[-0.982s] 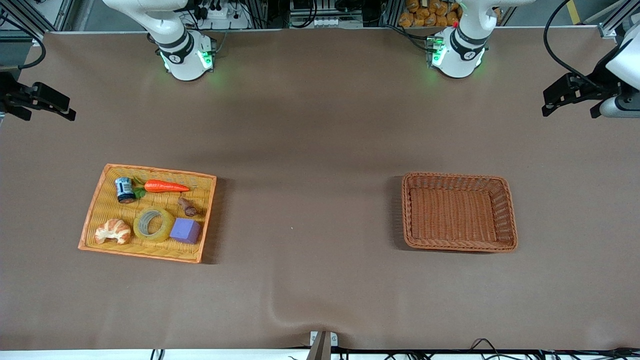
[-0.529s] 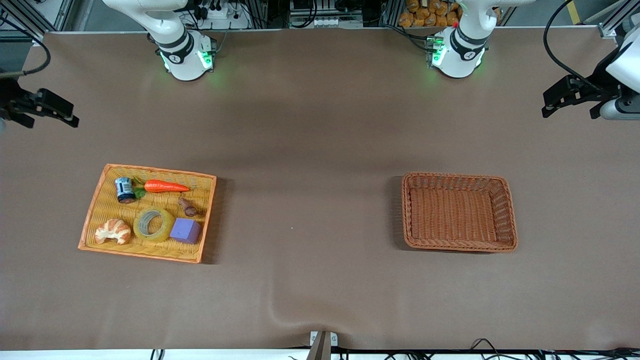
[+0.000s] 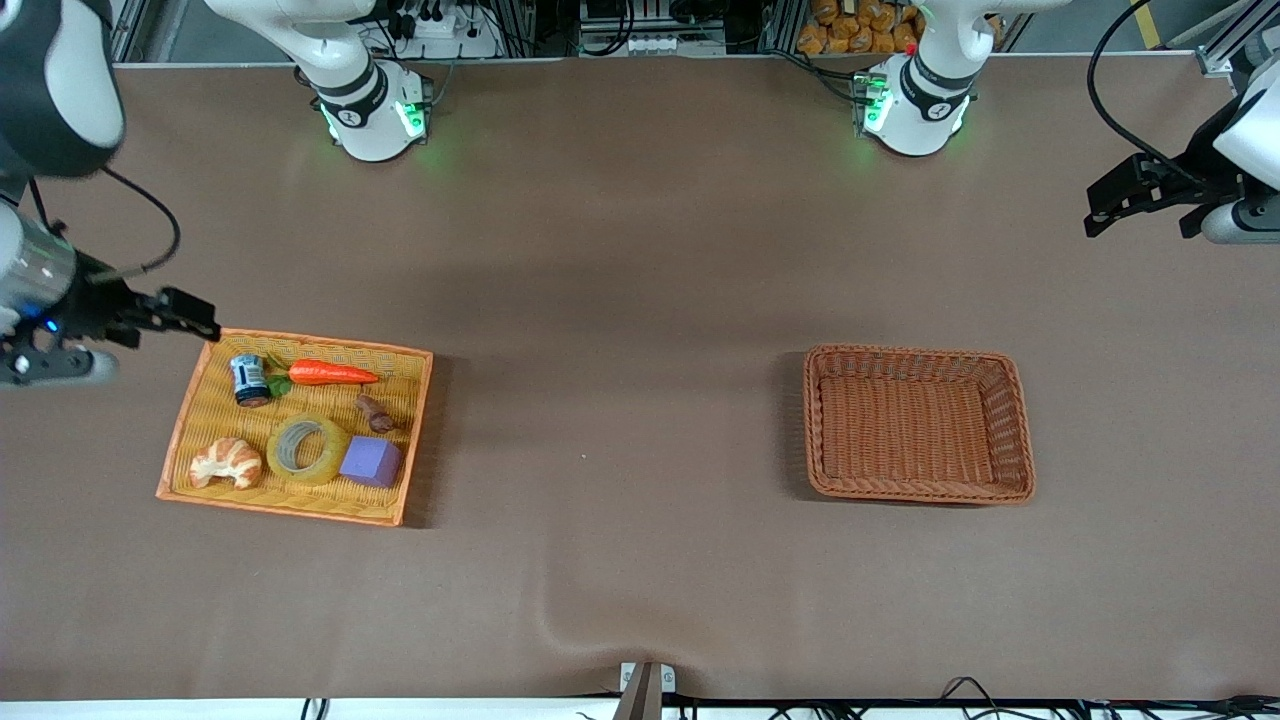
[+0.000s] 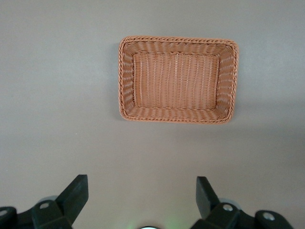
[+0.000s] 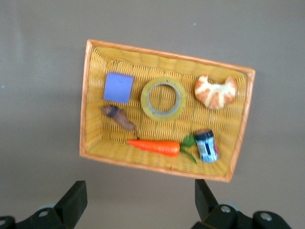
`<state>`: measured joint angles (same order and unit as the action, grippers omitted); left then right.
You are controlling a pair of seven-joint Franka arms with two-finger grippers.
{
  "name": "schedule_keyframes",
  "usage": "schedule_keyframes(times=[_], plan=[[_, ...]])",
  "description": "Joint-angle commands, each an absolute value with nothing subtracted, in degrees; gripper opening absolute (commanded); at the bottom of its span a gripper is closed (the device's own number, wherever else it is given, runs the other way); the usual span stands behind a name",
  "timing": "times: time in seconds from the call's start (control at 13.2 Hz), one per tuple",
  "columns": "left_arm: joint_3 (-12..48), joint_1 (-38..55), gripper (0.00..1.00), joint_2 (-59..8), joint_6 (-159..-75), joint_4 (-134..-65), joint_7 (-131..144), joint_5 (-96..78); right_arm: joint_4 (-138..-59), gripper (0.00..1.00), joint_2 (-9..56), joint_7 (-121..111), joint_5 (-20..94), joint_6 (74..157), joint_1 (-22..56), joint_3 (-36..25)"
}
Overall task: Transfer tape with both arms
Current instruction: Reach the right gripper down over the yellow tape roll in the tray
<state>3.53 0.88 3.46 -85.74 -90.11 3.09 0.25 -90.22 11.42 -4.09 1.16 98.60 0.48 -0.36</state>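
Translucent yellow tape (image 3: 307, 450) roll, flat in yellow tray (image 3: 190, 412), untouched

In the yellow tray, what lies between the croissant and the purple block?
The tape lies flat between the croissant and the purple block; the front view and the right wrist view both show it.

A brown cloth is spread over the desk (image 3: 640, 250), wrinkled at its near edge. Above the desk's top edge, metal framing (image 3: 520, 20), cables and a power strip (image 3: 650, 43) are seen.
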Motion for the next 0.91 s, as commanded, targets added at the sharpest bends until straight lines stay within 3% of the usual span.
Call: schedule_keyframes(times=[0.0, 0.15, 0.83], plan=[[3.52, 0.7, 1.0, 2.46, -84.81, -88.95, 4.13, 0.0, -91.39, 1.0, 17.47, -7.1, 0.79, 105.35, 0.71, -0.88], [3.52, 1.05, 1.0, 1.85, -84.81, -88.6, 4.13, 0.0, -94.73, 1.0, 20.73, -10.35, 0.79, 113.87, -0.52, -0.97], [3.96, 1.32, 1.0, 1.58, -85.08, -88.5, 4.13, -0.09, -91.86, 1.0, 37.6, -11.6, 4.64, 117.95, -6.59, -0.97]])
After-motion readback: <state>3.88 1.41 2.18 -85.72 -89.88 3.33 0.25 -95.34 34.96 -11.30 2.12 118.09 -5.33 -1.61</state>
